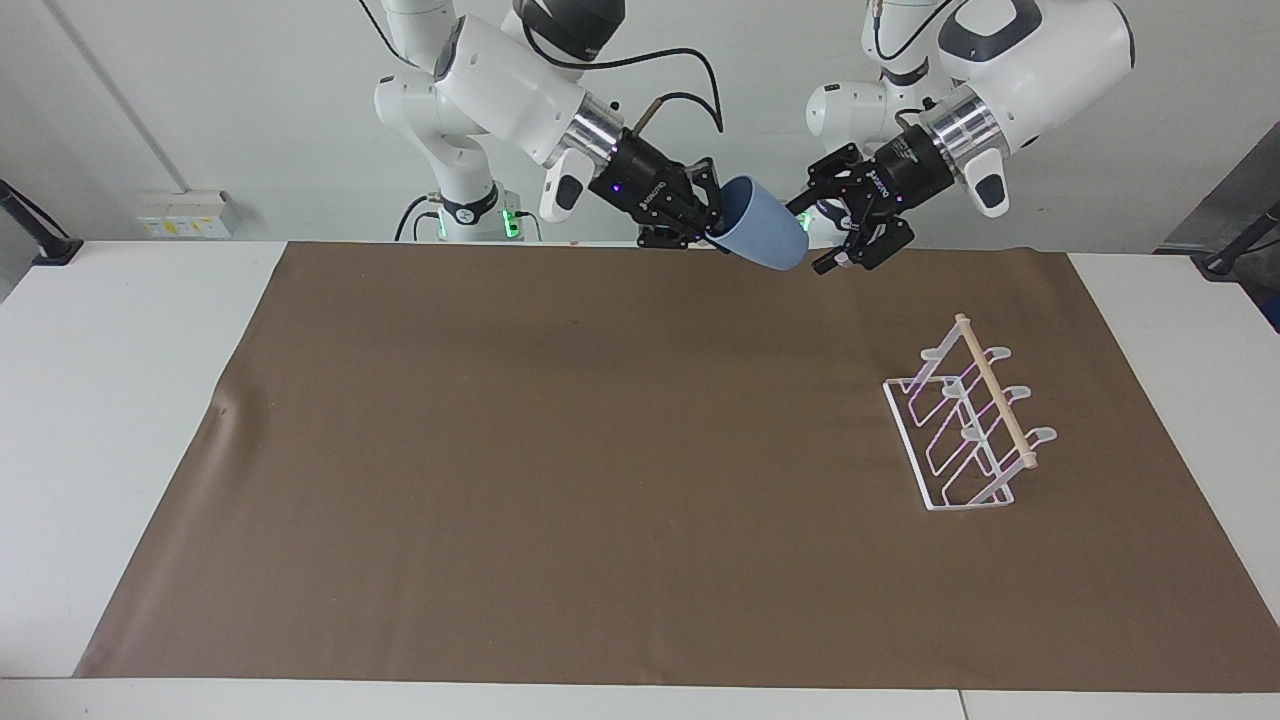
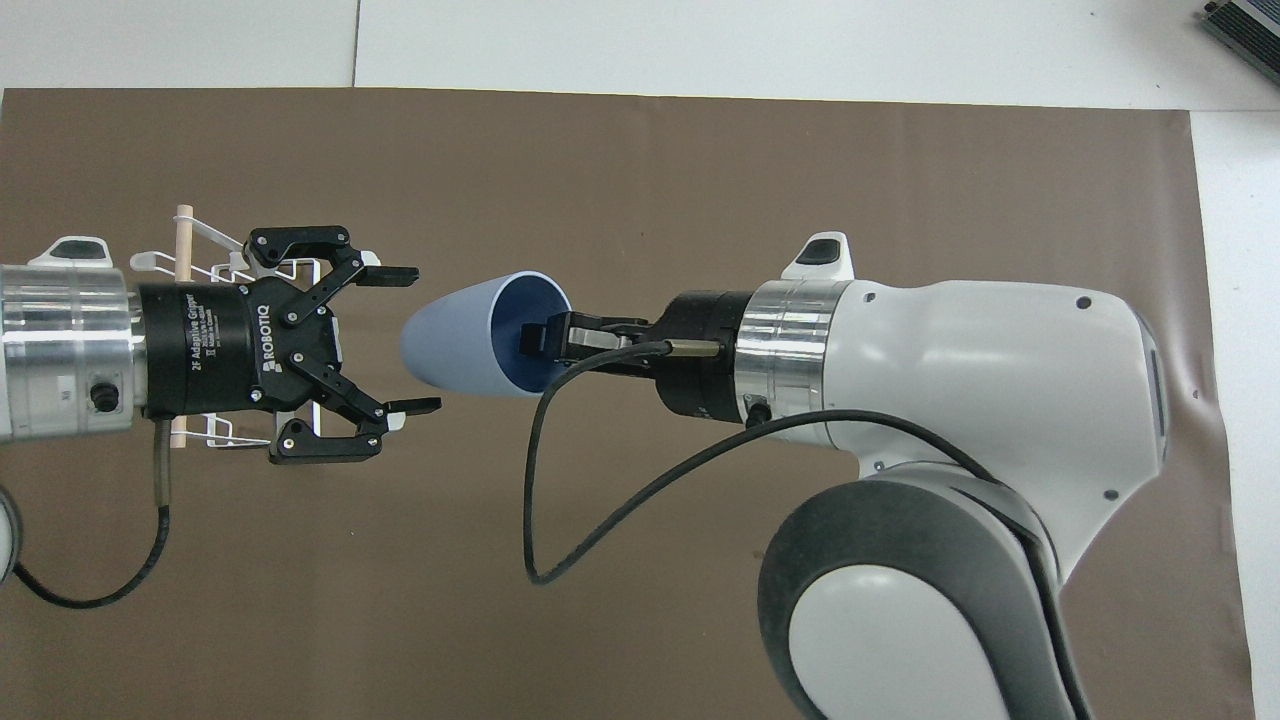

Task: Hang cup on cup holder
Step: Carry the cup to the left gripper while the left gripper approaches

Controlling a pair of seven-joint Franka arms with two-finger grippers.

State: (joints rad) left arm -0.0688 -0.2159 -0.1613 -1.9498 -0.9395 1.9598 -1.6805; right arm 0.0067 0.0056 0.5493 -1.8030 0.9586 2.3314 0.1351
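The light blue cup (image 1: 765,238) is held up in the air on its side, base toward the left arm's end; it also shows in the overhead view (image 2: 455,335). My right gripper (image 1: 712,225) is shut on the cup's rim, one finger inside the mouth (image 2: 535,340). My left gripper (image 1: 815,238) is open, its fingertips on either side of the cup's base without closing on it (image 2: 415,338). The white wire cup holder (image 1: 975,415) with its wooden dowel stands on the mat toward the left arm's end. In the overhead view it is mostly covered by the left gripper; its dowel end (image 2: 183,225) shows.
A brown mat (image 1: 600,450) covers most of the white table (image 1: 120,400). A black cable (image 2: 540,500) loops down from the right wrist. Both grippers hang over the mat.
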